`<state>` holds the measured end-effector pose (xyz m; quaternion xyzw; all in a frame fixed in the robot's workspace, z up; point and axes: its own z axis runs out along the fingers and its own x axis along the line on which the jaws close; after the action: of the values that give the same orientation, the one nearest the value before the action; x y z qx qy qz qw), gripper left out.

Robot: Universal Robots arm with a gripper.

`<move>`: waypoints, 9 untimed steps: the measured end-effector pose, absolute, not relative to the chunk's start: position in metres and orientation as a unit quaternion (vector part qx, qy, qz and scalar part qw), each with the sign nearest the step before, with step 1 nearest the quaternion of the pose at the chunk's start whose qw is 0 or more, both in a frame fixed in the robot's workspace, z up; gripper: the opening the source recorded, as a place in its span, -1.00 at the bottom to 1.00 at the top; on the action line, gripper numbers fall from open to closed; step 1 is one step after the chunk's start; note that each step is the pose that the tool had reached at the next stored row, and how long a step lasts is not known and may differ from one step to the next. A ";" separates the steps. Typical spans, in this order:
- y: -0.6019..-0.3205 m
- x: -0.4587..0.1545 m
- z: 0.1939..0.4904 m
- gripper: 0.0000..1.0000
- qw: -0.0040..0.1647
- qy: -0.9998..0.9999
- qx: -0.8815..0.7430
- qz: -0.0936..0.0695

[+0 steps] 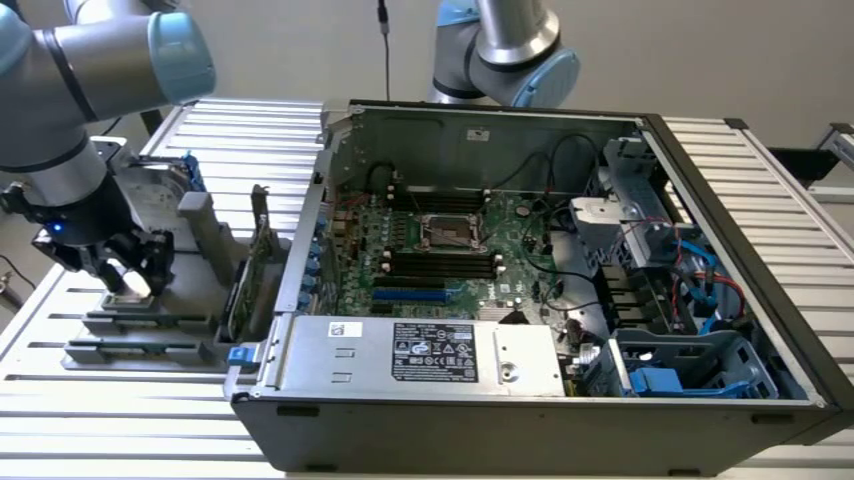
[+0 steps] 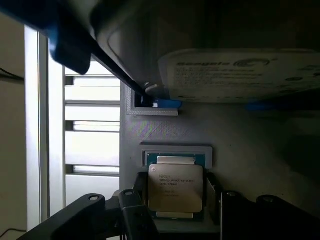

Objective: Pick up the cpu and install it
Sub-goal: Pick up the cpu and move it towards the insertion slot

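Bright, even light falls on the white slatted metal table (image 1: pixel 134 420). The wrist view is dark and shadowy, but the small square silver cpu (image 2: pixel 175 187) shines softly.

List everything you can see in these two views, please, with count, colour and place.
cpu: one, silver-grey, in the fixture's recess.
hard drive: one, silver, on the fixture beside the cpu.
fixture: one, grey, on the table, exterior view's left of the case.
computer case: one, dark grey, open, on the table.
motherboard: one, green, inside the case.
power supply: one, silver, case's near edge.
table: one, white slats.
arms: two, grey with light-blue caps, one over the fixture, one behind the case.
gripper: one, black, open, fingers either side of the cpu.
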<state>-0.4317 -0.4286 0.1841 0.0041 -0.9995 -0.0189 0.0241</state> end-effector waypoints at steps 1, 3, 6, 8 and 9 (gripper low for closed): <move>-0.429 -0.432 0.186 0.09 0.024 -1.000 0.004 -0.019; -0.429 -0.432 0.192 0.09 0.025 -0.999 0.004 -0.020; -0.429 -0.432 0.204 0.09 0.024 -0.999 0.004 -0.020; -0.429 -0.431 0.213 0.09 0.025 -0.999 0.004 -0.020; -0.429 -0.431 0.217 0.09 0.025 -0.999 0.004 -0.020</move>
<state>-0.4307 -0.4287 0.2174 0.0042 -0.9995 -0.0204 0.0248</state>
